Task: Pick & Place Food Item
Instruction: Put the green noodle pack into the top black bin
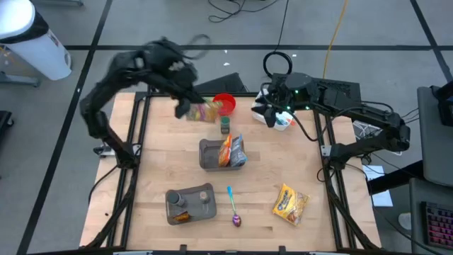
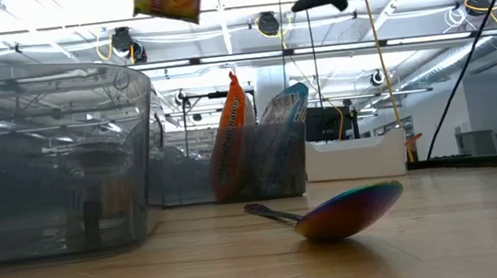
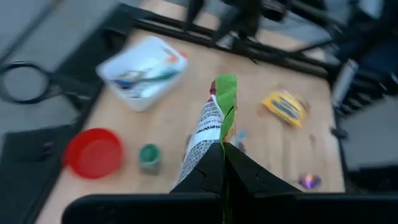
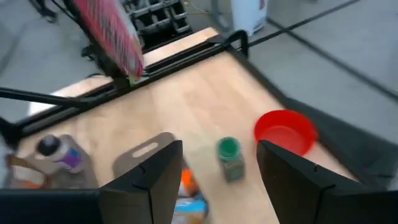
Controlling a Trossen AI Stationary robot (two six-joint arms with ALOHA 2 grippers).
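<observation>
The snack packet (image 1: 202, 111) is off the table (image 1: 283, 170), pinched in my left claw (image 1: 185, 106) and hanging in the air over the far edge, just beside the red bowl (image 1: 225, 103); in the left wrist view I see the two fingers (image 3: 205, 174) clamped shut on its lower end, the green-edged packet (image 3: 211, 127) standing up from them. My right claw (image 1: 272, 113) is near the far right corner, above the white tray (image 1: 283, 120), with its fingers (image 4: 155, 171) parted and nothing between them. A small green-lidded jar (image 1: 225, 125) stands close to the bowl. Mid-table, a grey bin (image 1: 211, 154) already holds two packets (image 1: 235, 151). Towards the near edge I have a second grey bin (image 1: 191, 203) with bottles, an iridescent spoon (image 1: 234, 210) and a yellow packet (image 1: 291, 203).
</observation>
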